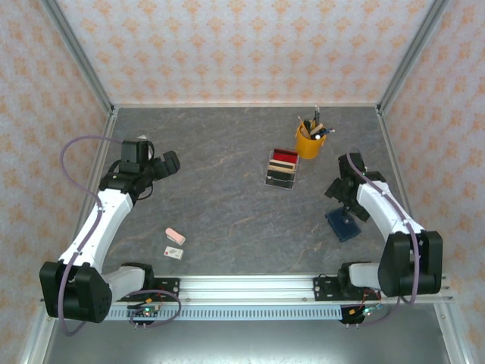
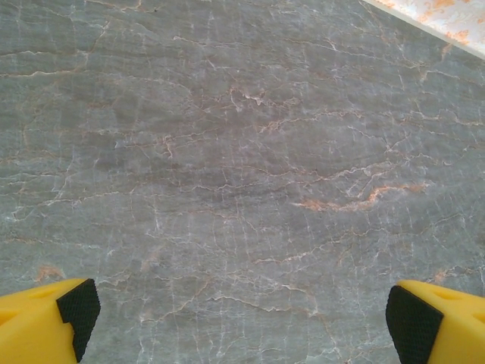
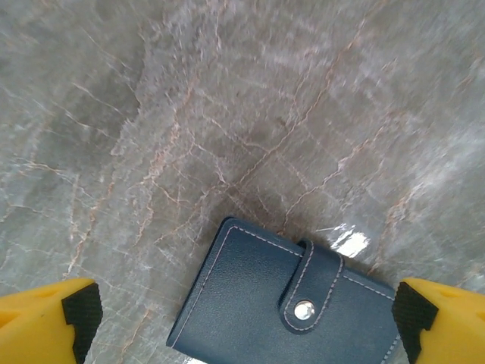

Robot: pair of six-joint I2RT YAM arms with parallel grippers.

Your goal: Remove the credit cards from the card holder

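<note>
I see the card holder (image 1: pixel 342 224) lying shut on the grey marbled counter (image 1: pixel 227 197) at the lower right of the top view, its tab snapped down over the front. My right pincer (image 1: pixel 339 194) hangs just above it there, holding nothing. In the right wrist view the pincer (image 3: pixel 242 318) stands apart, and the navy holder (image 3: pixel 280 303) fills the bottom of the frame between the two black pads (image 3: pixel 79 307).

My left pincer (image 1: pixel 168 161) sits at the left of the top view, well apart from the holder. Its wrist view shows the pincer (image 2: pixel 242 315) spread wide over bare counter.

A pink block (image 1: pixel 175 236) and a small white card (image 1: pixel 173 252) lie at lower left. A clear tray (image 1: pixel 283 168) with a red part and a yellow pen cup (image 1: pixel 309 142) stand right of centre.
</note>
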